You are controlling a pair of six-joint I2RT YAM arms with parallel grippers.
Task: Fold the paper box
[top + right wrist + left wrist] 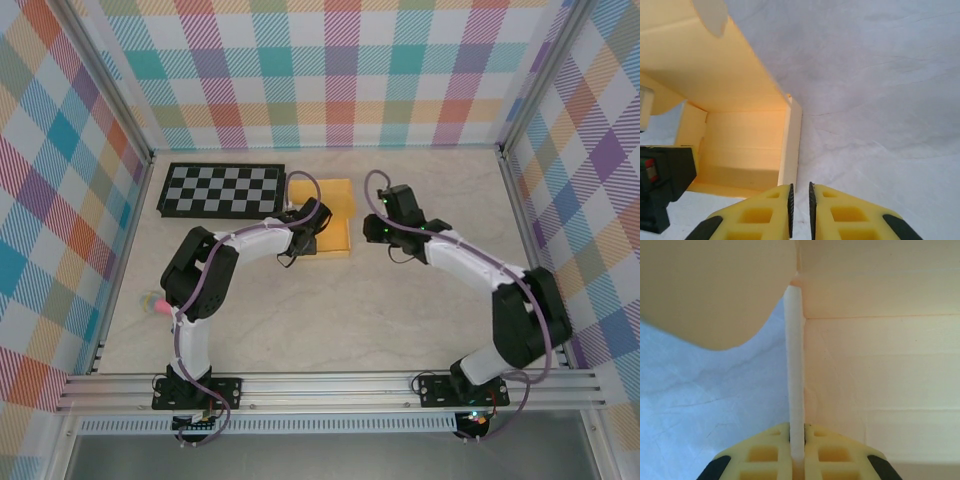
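Observation:
The paper box [335,196] is a yellow-orange cardboard tray with raised walls, lying on the table just right of the checkerboard. My left gripper [310,238] is over its left part. In the left wrist view this gripper [797,440] is shut on the thin upright wall [795,365] of the box, with a rounded flap [715,290] above it on the left. My right gripper [368,228] hangs at the box's right side. In the right wrist view this gripper [800,192] stands open by a narrow gap with nothing in it, just in front of the end of the box's right wall [792,145].
A black-and-grey checkerboard [222,190] lies at the back left, touching or nearly touching the box. A small pink object [152,300] sits by the left wall. Plaid walls close in three sides, and aluminium rails [330,385] run along the near edge.

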